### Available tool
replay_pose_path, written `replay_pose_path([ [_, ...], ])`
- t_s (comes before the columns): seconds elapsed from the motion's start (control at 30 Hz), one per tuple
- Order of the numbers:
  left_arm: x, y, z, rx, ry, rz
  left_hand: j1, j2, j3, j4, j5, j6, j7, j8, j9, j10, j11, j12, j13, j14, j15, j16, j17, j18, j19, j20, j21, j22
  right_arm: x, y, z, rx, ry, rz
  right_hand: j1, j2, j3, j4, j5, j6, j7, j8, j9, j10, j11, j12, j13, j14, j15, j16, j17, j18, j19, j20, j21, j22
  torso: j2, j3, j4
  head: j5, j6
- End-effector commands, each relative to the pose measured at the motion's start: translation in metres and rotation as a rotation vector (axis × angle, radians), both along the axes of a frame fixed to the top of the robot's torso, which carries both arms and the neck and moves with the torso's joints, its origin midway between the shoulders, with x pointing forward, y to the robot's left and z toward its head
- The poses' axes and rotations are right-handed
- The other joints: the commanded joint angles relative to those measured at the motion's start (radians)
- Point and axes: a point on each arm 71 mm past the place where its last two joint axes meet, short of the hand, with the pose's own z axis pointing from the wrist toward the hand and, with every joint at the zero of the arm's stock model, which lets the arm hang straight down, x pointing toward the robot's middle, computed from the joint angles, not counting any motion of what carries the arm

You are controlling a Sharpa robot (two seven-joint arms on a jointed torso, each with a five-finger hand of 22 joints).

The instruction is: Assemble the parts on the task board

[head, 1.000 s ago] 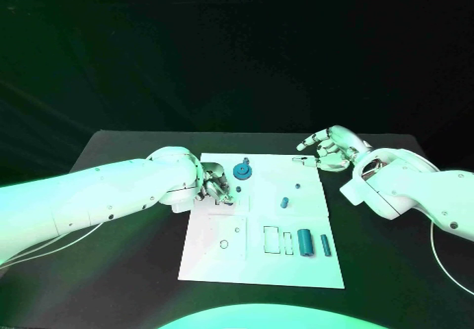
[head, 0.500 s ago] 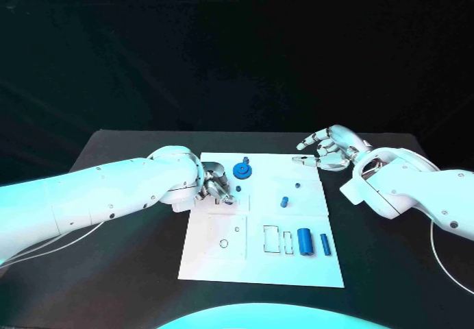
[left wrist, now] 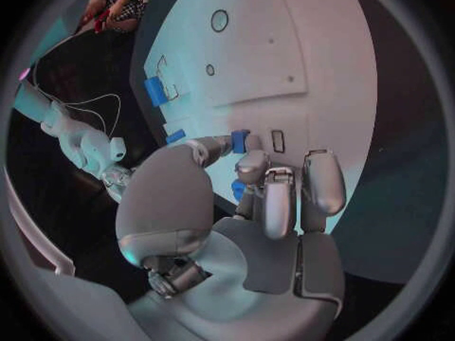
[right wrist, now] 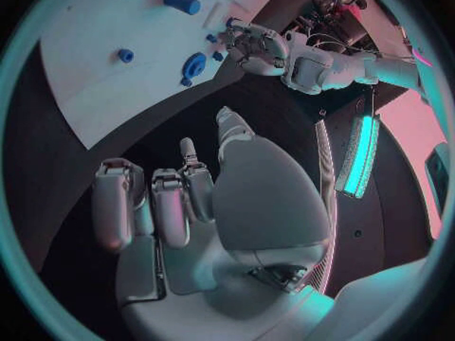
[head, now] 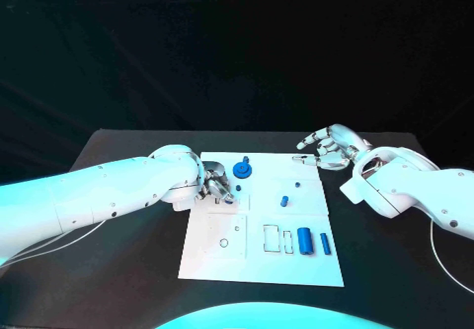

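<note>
Black table [head: 118,274], white task board [head: 262,264] at its centre. Left hand [head: 216,184] over the board's far left part, fingers curled, thumb and finger pinching a small blue part [left wrist: 240,140]. Right hand [head: 331,149] hovers off the board's far right corner, fingers curled, holding nothing. Blue gear [head: 243,171] near the board's far edge, two blue cylinders [head: 305,241] beside empty slots near its right edge.

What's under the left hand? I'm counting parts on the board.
The left hand is over the board. The wrist view shows a blue part at its fingertips; anything beneath the palm is covered.
</note>
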Motion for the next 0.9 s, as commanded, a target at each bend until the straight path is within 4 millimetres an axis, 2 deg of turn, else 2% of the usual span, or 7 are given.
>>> replay_pose_path([
  [0.03, -0.0024, -0.0031, -0.0027, 0.000, 0.029, -0.015, -0.016, 0.002, 0.089, -0.080, 0.000, 0.043, -0.037, 0.005, 0.000, 0.007, -0.002, 0.005, 0.001, 0.103, -0.007, 0.006, 0.249, -0.019, 0.007, -0.003, 0.006, 0.001, -0.0005, 0.0014, -0.0003, -0.008, -0.002, 0.018, -0.002, 0.005, 0.005, 0.002, 0.005, -0.004, -0.003, 0.002, 0.001, -0.009, -0.001, -0.003, 0.093, 0.091, -0.009, -0.007, 0.205, -0.013, 0.039, -0.006, -0.004, 0.167, 0.000, -0.0004, 0.0000, -0.001, 0.001],
  [0.33, -0.0004, -0.0023, -0.0030, -0.001, 0.023, -0.005, -0.064, 0.010, 0.075, -0.059, -0.004, 0.050, -0.039, 0.005, 0.004, 0.009, -0.005, 0.006, 0.002, 0.103, -0.009, 0.006, 0.249, -0.019, 0.008, -0.005, 0.006, 0.002, -0.0005, 0.0011, -0.0002, -0.007, -0.003, 0.017, -0.002, 0.004, 0.005, 0.002, 0.005, -0.004, -0.003, 0.003, 0.001, -0.009, -0.001, -0.003, 0.092, 0.091, -0.009, -0.007, 0.205, -0.013, 0.039, -0.006, -0.005, 0.167, 0.000, -0.0007, 0.0008, -0.002, 0.003],
  [0.6, 0.0011, -0.0017, -0.0033, 0.001, 0.021, -0.001, -0.068, 0.015, 0.073, -0.057, -0.004, 0.051, -0.040, 0.005, 0.004, 0.008, -0.005, 0.006, 0.001, 0.103, -0.009, 0.006, 0.249, -0.019, 0.008, -0.005, 0.005, 0.002, -0.0005, 0.0010, -0.0003, -0.008, -0.002, 0.017, -0.003, 0.004, 0.004, 0.002, 0.005, -0.005, -0.003, 0.003, 0.001, -0.009, -0.001, -0.004, 0.092, 0.090, -0.009, -0.007, 0.204, -0.013, 0.038, -0.006, -0.006, 0.167, 0.000, -0.0007, -0.0001, -0.003, 0.004],
  [0.73, 0.0018, -0.0022, -0.0033, 0.001, 0.017, 0.002, -0.051, 0.036, 0.081, -0.079, -0.004, 0.050, -0.043, 0.005, 0.008, 0.008, -0.008, 0.005, 0.000, 0.103, -0.011, 0.006, 0.248, -0.019, 0.009, -0.007, 0.005, 0.003, -0.0005, 0.0010, -0.0003, -0.008, -0.001, 0.017, -0.003, 0.004, 0.004, 0.002, 0.005, -0.005, -0.003, 0.003, 0.001, -0.009, -0.001, -0.004, 0.092, 0.090, -0.009, -0.007, 0.204, -0.013, 0.038, -0.006, -0.006, 0.167, 0.001, -0.0008, 0.0001, -0.004, 0.004],
  [0.9, 0.0022, -0.0027, -0.0033, 0.000, 0.015, 0.003, -0.035, 0.050, 0.088, -0.099, -0.004, 0.048, -0.042, 0.006, 0.011, 0.008, -0.008, 0.004, -0.001, 0.103, -0.012, 0.005, 0.247, -0.020, 0.010, -0.007, 0.005, 0.004, -0.0005, 0.0009, -0.0003, -0.008, -0.001, 0.018, -0.003, 0.004, 0.004, 0.002, 0.005, -0.005, -0.003, 0.003, 0.001, -0.009, -0.001, -0.004, 0.092, 0.090, -0.009, -0.007, 0.204, -0.013, 0.038, -0.006, -0.006, 0.167, 0.000, -0.0007, 0.0002, -0.004, 0.003],
])
